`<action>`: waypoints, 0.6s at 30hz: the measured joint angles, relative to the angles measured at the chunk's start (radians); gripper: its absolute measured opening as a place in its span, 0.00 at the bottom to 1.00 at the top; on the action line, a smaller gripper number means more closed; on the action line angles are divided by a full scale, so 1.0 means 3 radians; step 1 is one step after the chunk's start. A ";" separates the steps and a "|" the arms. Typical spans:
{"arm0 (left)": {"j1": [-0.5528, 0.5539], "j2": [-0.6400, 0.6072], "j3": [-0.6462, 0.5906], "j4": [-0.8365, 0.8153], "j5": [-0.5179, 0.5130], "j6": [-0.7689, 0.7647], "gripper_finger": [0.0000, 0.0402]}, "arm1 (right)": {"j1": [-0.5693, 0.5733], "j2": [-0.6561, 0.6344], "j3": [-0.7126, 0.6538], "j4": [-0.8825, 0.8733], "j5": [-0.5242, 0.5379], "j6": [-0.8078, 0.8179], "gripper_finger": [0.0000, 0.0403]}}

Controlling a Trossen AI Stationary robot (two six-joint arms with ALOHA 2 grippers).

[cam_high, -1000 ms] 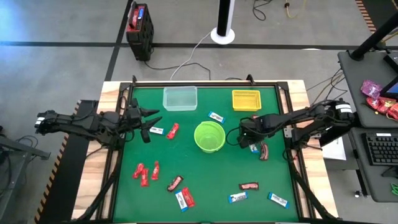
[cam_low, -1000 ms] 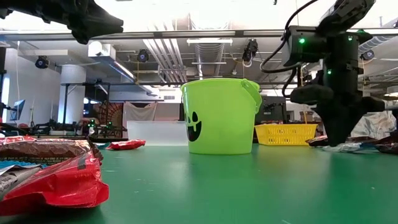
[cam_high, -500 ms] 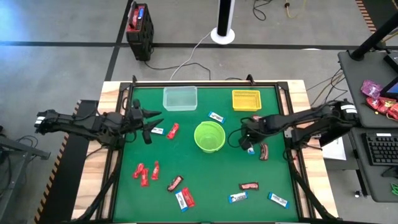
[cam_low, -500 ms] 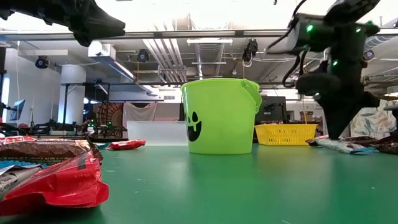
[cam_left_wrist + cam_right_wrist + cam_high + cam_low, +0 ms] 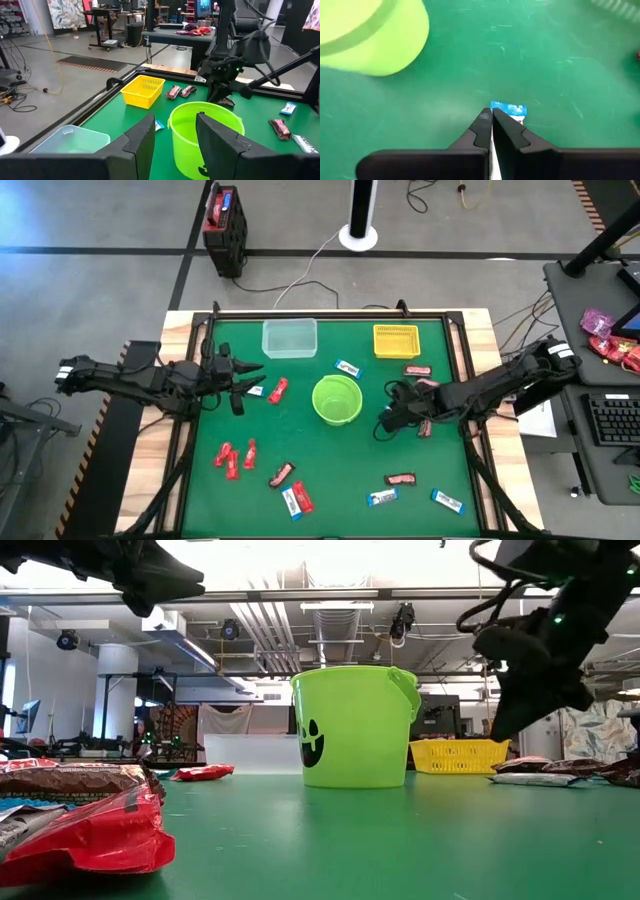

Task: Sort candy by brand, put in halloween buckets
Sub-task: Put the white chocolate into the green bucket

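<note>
The right end effector hangs above the green table, just beside the lime-green bucket with the jack-o'-lantern face, on the side away from the left arm. Its fingers are pressed together above a blue-and-white candy bar, whose end shows past the fingertips; nothing lies between them. Close behind this end effector lies a dark brown bar, and another dark brown bar lies near the yellow mesh basket beyond it.

The left end effector hovers off the table with its fingers apart and nothing between them. A blue-and-white bar and a red bar lie just beside it. The clear plastic box sits near it toward the table's far edge. More red, brown and blue-and-white bars are scattered well apart from both end effectors along the near side.
</note>
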 joint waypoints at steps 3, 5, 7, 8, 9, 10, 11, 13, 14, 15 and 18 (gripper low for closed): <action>-0.0001 0.0019 0.0000 0.0030 0.0010 -0.0023 0.32 | 0.0119 -0.0001 0.0000 -0.0045 0.0008 -0.0009 0.02; -0.0004 0.0031 0.0000 0.0030 0.0012 -0.0033 0.32 | 0.0232 -0.0002 -0.0005 -0.0060 -0.0016 -0.0221 0.02; -0.0004 0.0046 0.0000 0.0030 0.0032 -0.0034 0.32 | 0.0399 -0.0005 -0.0033 -0.0061 0.0051 -0.0469 0.02; -0.0004 0.0057 0.0000 0.0033 0.0051 -0.0033 0.32 | 0.0497 -0.0005 -0.0060 -0.0061 0.0173 -0.0554 0.02; -0.0004 0.0067 0.0000 0.0038 0.0071 -0.0034 0.32 | 0.0601 -0.0005 -0.0094 -0.0060 0.0348 -0.0587 0.02; -0.0005 0.0078 0.0000 0.0046 0.0075 -0.0034 0.32 | 0.0699 -0.0005 -0.0130 -0.0052 0.0532 -0.0564 0.02; -0.0005 0.0083 0.0000 0.0050 0.0081 -0.0034 0.32 | 0.0777 -0.0005 -0.0165 -0.0043 0.0696 -0.0505 0.02; -0.0005 0.0096 0.0000 0.0053 0.0098 -0.0043 0.32 | 0.0877 -0.0005 -0.0225 -0.0006 0.0839 -0.0399 0.03; -0.0005 0.0104 0.0000 0.0054 0.0103 -0.0047 0.32 | 0.0900 -0.0005 -0.0244 0.0032 0.0847 -0.0351 0.04; -0.0005 0.0112 0.0000 0.0055 0.0103 -0.0047 0.32 | 0.0908 -0.0005 -0.0255 0.0074 0.0849 -0.0318 0.05; -0.0005 0.0138 0.0000 0.0128 0.0103 0.0011 0.32 | 0.0914 -0.0005 -0.0291 0.0123 0.0895 -0.0262 0.13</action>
